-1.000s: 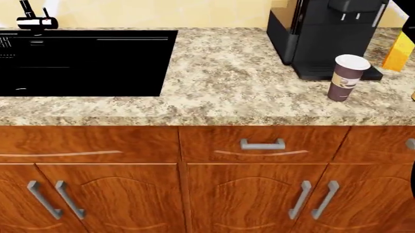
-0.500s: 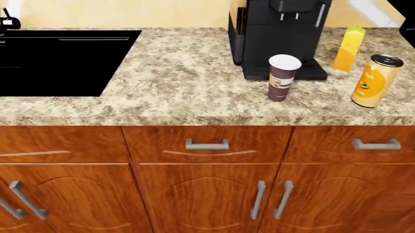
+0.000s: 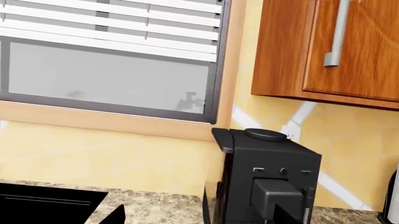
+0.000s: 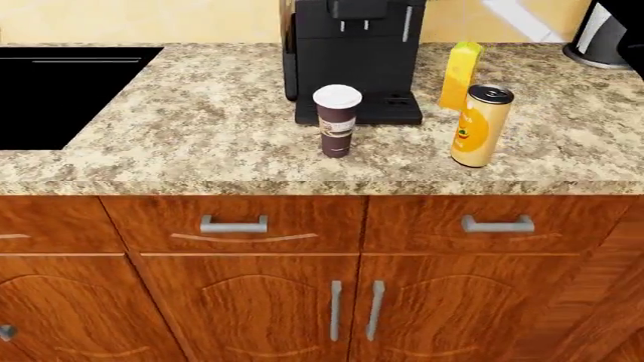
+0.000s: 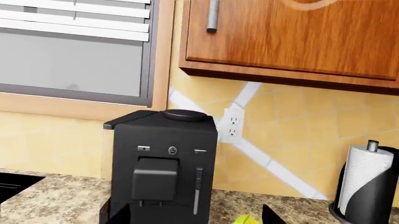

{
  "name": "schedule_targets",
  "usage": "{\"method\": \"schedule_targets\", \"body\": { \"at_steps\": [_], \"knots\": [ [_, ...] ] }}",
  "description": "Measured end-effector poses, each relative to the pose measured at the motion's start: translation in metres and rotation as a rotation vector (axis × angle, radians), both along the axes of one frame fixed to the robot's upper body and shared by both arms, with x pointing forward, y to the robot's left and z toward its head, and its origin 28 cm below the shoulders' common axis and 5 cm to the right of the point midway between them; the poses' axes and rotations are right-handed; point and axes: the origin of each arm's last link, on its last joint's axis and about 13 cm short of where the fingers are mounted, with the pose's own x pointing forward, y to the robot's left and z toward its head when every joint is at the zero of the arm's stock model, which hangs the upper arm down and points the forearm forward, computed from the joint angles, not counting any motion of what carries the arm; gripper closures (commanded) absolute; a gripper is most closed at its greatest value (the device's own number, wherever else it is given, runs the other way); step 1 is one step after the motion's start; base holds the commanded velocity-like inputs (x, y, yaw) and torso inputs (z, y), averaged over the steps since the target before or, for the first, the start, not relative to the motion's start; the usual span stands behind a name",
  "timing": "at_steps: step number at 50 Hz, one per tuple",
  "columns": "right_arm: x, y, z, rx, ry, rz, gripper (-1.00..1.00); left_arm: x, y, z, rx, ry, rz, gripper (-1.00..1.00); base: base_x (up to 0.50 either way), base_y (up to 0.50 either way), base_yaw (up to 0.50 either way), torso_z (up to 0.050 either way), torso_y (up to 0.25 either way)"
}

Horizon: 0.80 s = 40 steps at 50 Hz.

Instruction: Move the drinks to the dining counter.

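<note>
Three drinks stand on the granite counter (image 4: 201, 143) as I look down through the head camera: a dark brown paper cup (image 4: 336, 120) with a white lid, a tall orange-yellow can (image 4: 481, 125) with a silver top, and a yellow-orange juice carton (image 4: 460, 75). The cup sits upright just in front of the black coffee machine (image 4: 354, 56), near its drip tray. The can stands to the right of the cup, nearer the counter's front edge than the carton, which rises just behind it, beside the machine's right flank. A black sink (image 4: 60, 90) is set into the counter at far left, well apart from the drinks. Below the stone run reddish wood drawers and doors with silver handles (image 4: 234, 225).

From my left wrist camera I see the coffee machine's front, a window with white blinds (image 3: 112, 56) and an upper cabinet (image 3: 330, 46). My right wrist camera shows the same machine, a wall outlet (image 5: 234, 127) and a paper towel roll (image 5: 365, 179) on its black holder. Dark shapes sit at the lower edge of both wrist views, but I cannot tell whether either pincer is apart or together. Part of an arm shows at the top right corner of the head view, and no dining counter appears in any picture.
</note>
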Motion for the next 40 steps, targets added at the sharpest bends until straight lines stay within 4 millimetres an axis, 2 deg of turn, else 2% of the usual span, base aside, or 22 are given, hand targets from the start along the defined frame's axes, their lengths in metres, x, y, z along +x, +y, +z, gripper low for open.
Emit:
{"method": "schedule_targets", "body": {
  "at_steps": [15, 21, 40],
  "knots": [
    [0.0005, -0.0001, -0.0008, 0.003, 0.0, 0.001, -1.0, -0.0007, -0.0004, 0.0004, 0.0, -0.001, -0.003, -1.0, 0.0, -0.5, 0.0, 0.0, 0.0],
    [0.0006, -0.0004, 0.0002, -0.006, -0.014, -0.003, -1.0, -0.0008, -0.0011, 0.0002, 0.0, -0.001, -0.008, -1.0, 0.02, 0.0, 0.0, 0.0, 0.0],
    [-0.0002, -0.0008, 0.0012, -0.009, -0.025, -0.01, -1.0, -0.0009, -0.002, -0.0003, 0.0, 0.001, -0.015, -1.0, 0.5, 0.0, 0.0, 0.0, 0.0]
  ]
}}
